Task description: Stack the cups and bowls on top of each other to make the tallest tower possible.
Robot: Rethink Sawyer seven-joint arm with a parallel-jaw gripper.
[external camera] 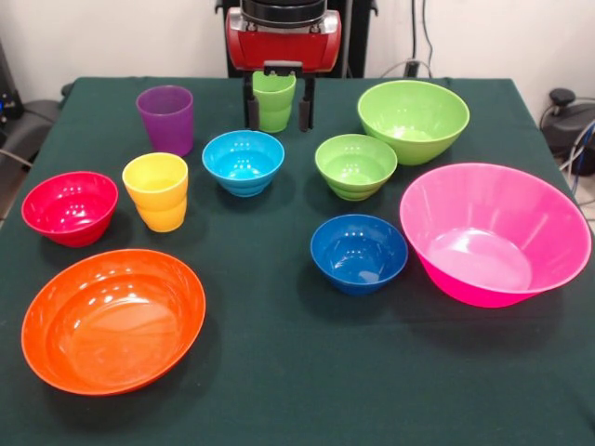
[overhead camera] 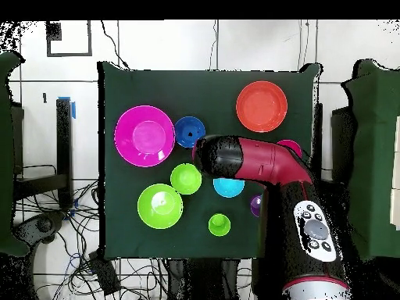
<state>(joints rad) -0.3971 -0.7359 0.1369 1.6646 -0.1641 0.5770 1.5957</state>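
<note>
My gripper (external camera: 277, 111) hangs high over the middle of the table, open, with its two dark fingers (external camera: 251, 110) well in front of the lime green cup (external camera: 273, 100). The cup stands upright on the cloth. The purple cup (external camera: 165, 119) and yellow cup (external camera: 156, 190) stand to the left. The light blue bowl (external camera: 244, 162), small green bowl (external camera: 355, 165), medium green bowl (external camera: 414, 119), dark blue bowl (external camera: 359, 253), pink bowl (external camera: 493, 232), red bowl (external camera: 70, 207) and orange bowl (external camera: 113, 319) all sit apart, upright.
All stand on a dark green cloth (external camera: 279, 372). In the overhead view the red arm (overhead camera: 258, 164) covers the yellow cup and parts of the red bowl (overhead camera: 291, 146) and purple cup (overhead camera: 255, 205). Cables lie beyond the table's edges.
</note>
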